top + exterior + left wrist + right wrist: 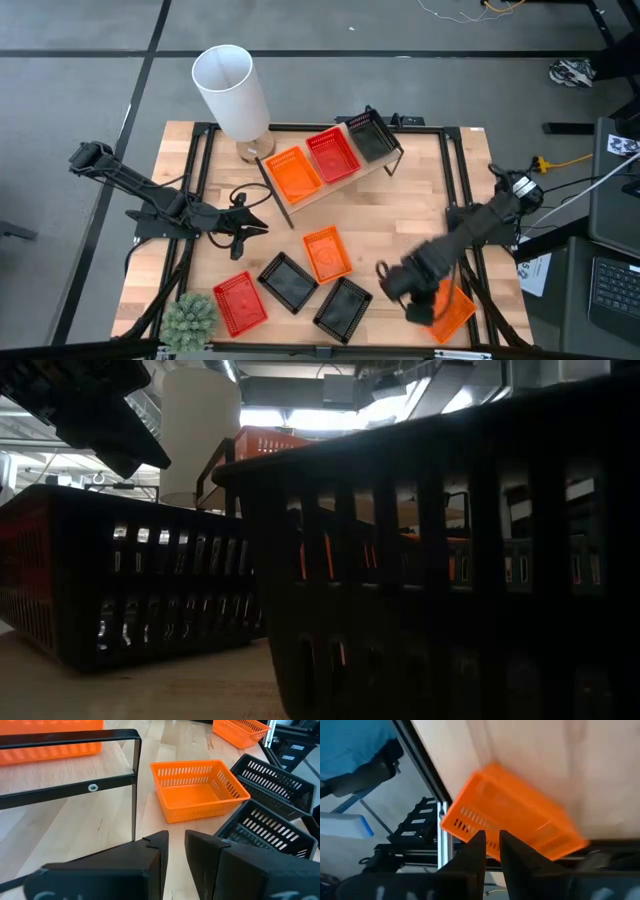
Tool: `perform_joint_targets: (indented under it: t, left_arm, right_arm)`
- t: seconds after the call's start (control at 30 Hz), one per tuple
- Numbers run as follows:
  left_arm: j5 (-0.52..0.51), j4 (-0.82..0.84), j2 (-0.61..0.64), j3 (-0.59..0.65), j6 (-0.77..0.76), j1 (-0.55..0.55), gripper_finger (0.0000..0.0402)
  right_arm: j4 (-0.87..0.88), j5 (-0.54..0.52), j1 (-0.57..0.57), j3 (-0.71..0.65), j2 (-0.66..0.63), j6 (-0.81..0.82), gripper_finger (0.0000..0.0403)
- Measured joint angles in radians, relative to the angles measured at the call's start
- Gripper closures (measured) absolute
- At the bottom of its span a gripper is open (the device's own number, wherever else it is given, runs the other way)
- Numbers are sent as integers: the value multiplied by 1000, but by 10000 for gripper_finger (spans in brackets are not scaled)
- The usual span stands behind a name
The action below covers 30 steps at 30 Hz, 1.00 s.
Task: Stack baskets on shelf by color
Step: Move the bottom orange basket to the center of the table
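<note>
The shelf (300, 195) stands at the far middle and bears an orange basket (293, 172), a red basket (333, 155) and a black basket (370, 137), side by side. On the table rest an orange basket (325, 252), two black baskets (288, 282) (343, 305) and a red basket (240, 302). My right gripper (492, 840) is at the near right corner, slightly open above another orange basket (452, 312). My left gripper (256, 224) is open and empty, left of the middle, near the shelf's left leg (135, 795). My right gripper is empty, its two fingers a little apart above the orange basket. The fingertips cover the exact place below them, so whether they are clear of the basket, I cannot tell. The basket stands flat on the table, one slotted side wall (470, 822) and its flat bottom toward the wrist camera.
A tall white cylinder (232, 92) stands at the far left beside the shelf. A green spiky plant (190, 318) sits at the near left corner. A black rod frame (465, 180) runs along the table's edges. Bare wood lies between the shelf and the loose baskets.
</note>
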State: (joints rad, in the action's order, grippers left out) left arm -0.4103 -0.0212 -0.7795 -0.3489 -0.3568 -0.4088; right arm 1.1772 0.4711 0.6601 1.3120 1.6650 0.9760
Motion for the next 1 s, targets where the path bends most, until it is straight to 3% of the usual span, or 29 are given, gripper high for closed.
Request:
perform_joint_targets:
  t: [0.17,0.3,0.37,0.53,0.67,0.87,1.0]
  left_arm:
    - [0,0,0,0,-22,0,345]
    - [0,0,0,0,-34,0,345]
    - [0,0,0,0,-34,0,345]
    - [0,-1,0,0,-34,0,345]
    - [0,-1,0,0,-34,0,345]
    - [0,-2,0,0,-33,0,345]
    - [0,-2,0,0,-33,0,345]
  right_arm:
    - [-249,49,139,-146,0,251,349]
    - [-411,-48,194,-254,0,387,349]
    - [-461,-107,213,-301,0,437,349]
    - [-443,-83,216,-380,0,511,349]
    - [-439,-201,210,-448,0,477,349]
    - [-428,-324,137,-508,-10,264,349]
    - [-399,-515,66,-489,-6,68,349]
